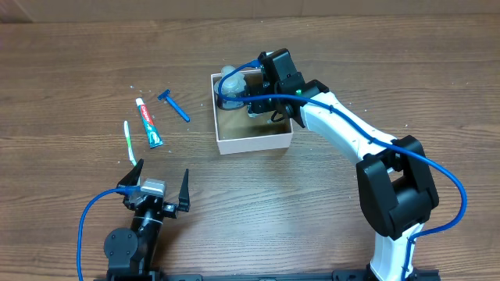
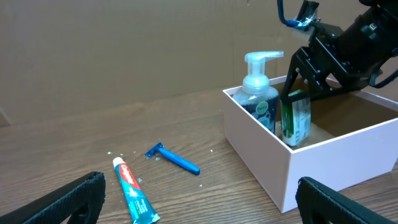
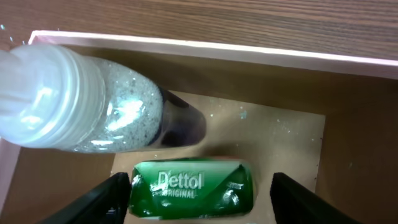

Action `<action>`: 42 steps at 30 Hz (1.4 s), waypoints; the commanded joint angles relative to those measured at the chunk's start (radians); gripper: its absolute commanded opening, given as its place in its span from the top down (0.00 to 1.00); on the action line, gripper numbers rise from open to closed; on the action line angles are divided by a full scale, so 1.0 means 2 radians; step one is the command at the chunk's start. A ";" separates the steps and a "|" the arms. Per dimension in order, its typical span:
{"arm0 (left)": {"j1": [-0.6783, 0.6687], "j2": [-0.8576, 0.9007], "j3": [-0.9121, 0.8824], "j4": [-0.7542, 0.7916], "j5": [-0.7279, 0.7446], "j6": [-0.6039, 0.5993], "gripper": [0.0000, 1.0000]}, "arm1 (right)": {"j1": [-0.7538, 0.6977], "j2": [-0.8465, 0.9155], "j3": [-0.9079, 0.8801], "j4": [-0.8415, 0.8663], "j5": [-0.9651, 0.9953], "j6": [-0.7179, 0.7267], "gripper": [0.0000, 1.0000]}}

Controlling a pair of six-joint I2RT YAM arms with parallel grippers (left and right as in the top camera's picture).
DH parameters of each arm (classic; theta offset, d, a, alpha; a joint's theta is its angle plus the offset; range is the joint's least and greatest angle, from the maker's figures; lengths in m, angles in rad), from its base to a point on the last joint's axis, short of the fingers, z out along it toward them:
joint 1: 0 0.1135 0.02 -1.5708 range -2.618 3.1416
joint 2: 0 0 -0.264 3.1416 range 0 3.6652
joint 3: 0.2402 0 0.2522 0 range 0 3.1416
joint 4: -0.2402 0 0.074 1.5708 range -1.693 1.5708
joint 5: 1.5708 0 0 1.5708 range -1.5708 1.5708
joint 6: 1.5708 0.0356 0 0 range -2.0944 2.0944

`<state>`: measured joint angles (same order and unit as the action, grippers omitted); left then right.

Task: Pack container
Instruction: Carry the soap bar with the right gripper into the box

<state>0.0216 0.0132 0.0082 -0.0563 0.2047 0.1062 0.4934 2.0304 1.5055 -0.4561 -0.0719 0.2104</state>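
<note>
The container (image 1: 254, 144) is a white-walled box with a brown floor, also seen in the left wrist view (image 2: 261, 155) and the right wrist view (image 3: 205, 50). A clear pump bottle (image 1: 231, 84) (image 2: 260, 93) (image 3: 74, 106) stands in its far left corner. A green Dettol soap bar (image 3: 193, 186) (image 2: 296, 118) stands on end beside it, inside the box. My right gripper (image 1: 269, 105) (image 3: 199, 199) reaches into the box, open, its fingers on either side of the soap with a gap on the right. My left gripper (image 1: 156, 183) (image 2: 199, 199) is open and empty near the table's front left.
A toothpaste tube (image 1: 150, 123) (image 2: 134, 193), a blue razor (image 1: 173, 105) (image 2: 174, 160) and a green-white toothbrush (image 1: 130, 142) lie on the wooden table left of the box, beyond my left gripper.
</note>
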 commanded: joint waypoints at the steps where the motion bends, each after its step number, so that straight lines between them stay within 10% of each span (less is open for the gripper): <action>1: 0.003 -0.004 -0.002 0.000 -0.001 -0.005 0.00 | -0.001 0.007 0.007 0.002 0.010 0.002 0.23; 17: 0.003 -0.004 -0.002 0.000 -0.001 -0.005 0.00 | -0.003 -0.060 0.089 -0.130 0.010 0.017 0.19; 42: 0.003 -0.004 -0.002 0.000 -0.001 -0.005 0.00 | 0.002 0.032 0.088 -0.086 0.015 -0.001 0.25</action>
<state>0.0216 0.0132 0.0082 -0.0563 0.2047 0.1062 0.4927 2.0495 1.6642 -0.6388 -0.0528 0.2169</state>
